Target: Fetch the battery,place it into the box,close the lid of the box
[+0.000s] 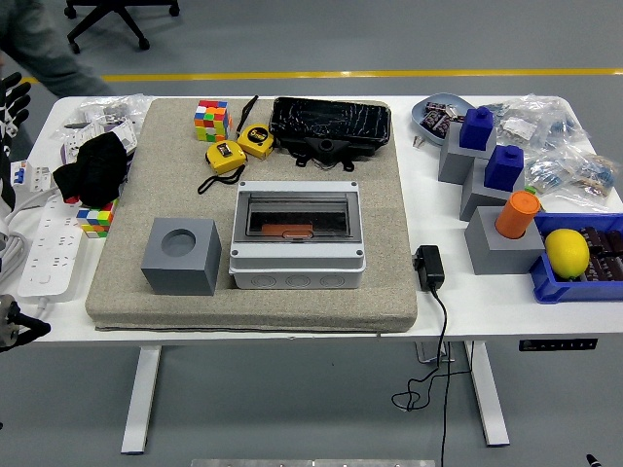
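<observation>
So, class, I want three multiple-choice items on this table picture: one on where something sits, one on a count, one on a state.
1. Where is the grey cube with the round hole?
A. Left of the box
B. On the box
C. Beside the lemon

2. How many yellow tape measures lie on the mat?
A. One
B. Two
C. Four

3. How is the box's clear lid?
A. Taken off
B. Standing upright
C. Shut

Answers:
1 A: the grey cube stands just left of the box.
2 B: two yellow tape measures lie behind the box.
3 C: the clear lid lies flat, an orange thing visible underneath.
</observation>
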`<state>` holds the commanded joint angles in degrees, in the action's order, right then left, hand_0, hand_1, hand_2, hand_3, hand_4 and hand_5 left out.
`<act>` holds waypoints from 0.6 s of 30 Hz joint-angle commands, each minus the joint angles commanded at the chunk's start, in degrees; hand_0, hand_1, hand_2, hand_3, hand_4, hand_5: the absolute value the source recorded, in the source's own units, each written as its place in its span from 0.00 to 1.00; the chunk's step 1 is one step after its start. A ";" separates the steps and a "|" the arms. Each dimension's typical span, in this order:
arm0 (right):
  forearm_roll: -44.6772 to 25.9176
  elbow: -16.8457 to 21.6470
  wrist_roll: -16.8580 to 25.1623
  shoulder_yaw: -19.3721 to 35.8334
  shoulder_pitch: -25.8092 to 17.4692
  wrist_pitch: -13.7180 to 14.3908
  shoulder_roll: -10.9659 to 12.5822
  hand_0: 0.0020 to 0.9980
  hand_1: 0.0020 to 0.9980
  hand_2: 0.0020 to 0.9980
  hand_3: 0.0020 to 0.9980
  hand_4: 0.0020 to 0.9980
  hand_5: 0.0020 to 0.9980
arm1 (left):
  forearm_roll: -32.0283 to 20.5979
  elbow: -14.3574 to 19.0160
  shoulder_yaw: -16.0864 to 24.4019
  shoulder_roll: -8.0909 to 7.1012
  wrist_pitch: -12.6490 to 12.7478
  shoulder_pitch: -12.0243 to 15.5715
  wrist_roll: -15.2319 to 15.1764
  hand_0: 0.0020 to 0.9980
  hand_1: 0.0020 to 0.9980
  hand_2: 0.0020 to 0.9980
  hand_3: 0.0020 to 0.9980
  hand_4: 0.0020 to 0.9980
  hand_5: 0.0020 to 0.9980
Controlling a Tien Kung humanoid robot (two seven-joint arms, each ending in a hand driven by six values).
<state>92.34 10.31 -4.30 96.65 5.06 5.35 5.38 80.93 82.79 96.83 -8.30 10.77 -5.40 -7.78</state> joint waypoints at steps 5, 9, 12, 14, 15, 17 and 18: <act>-0.94 0.00 0.52 -1.15 0.87 0.13 0.37 0.93 0.88 0.83 0.84 1.00 1.00 | 8.07 -0.36 1.60 0.95 1.48 1.27 -0.84 0.89 0.89 0.87 0.85 1.00 1.00; -0.96 0.00 0.55 -1.75 1.42 0.26 0.48 0.93 0.88 0.83 0.84 1.00 1.00 | 9.34 0.25 2.12 1.84 -0.72 1.95 -0.01 0.83 0.85 0.82 0.80 1.00 1.00; -0.72 0.00 0.51 -2.24 1.49 0.09 0.38 0.93 0.88 0.83 0.85 1.00 1.00 | 9.98 0.73 1.66 1.80 -5.55 2.49 2.78 0.84 0.86 0.82 0.79 1.00 1.00; -0.53 0.00 0.59 -2.34 1.48 0.00 0.27 0.93 0.88 0.83 0.85 1.00 1.00 | 10.02 1.03 1.16 1.79 -7.95 2.91 3.87 0.84 0.86 0.82 0.79 1.00 1.00; -0.39 0.00 0.62 -2.27 1.45 -0.01 0.23 0.93 0.88 0.83 0.85 1.00 1.00 | 9.95 1.11 1.04 1.86 -8.39 3.03 4.03 0.84 0.86 0.82 0.79 1.00 1.00; 0.02 0.00 0.62 -2.13 1.35 -0.10 0.15 0.93 0.88 0.83 0.85 1.00 1.00 | 8.79 1.16 1.02 2.31 -8.10 3.17 3.50 0.84 0.86 0.82 0.79 1.00 1.00; 0.27 0.00 0.61 -2.03 1.29 -0.15 0.09 0.93 0.88 0.83 0.85 1.00 1.00 | 8.10 1.16 1.16 2.56 -7.67 3.21 2.97 0.84 0.86 0.82 0.79 1.00 1.00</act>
<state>92.60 10.31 -3.69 94.61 6.35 5.20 5.47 89.03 83.95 97.99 -5.74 3.10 -2.19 -4.81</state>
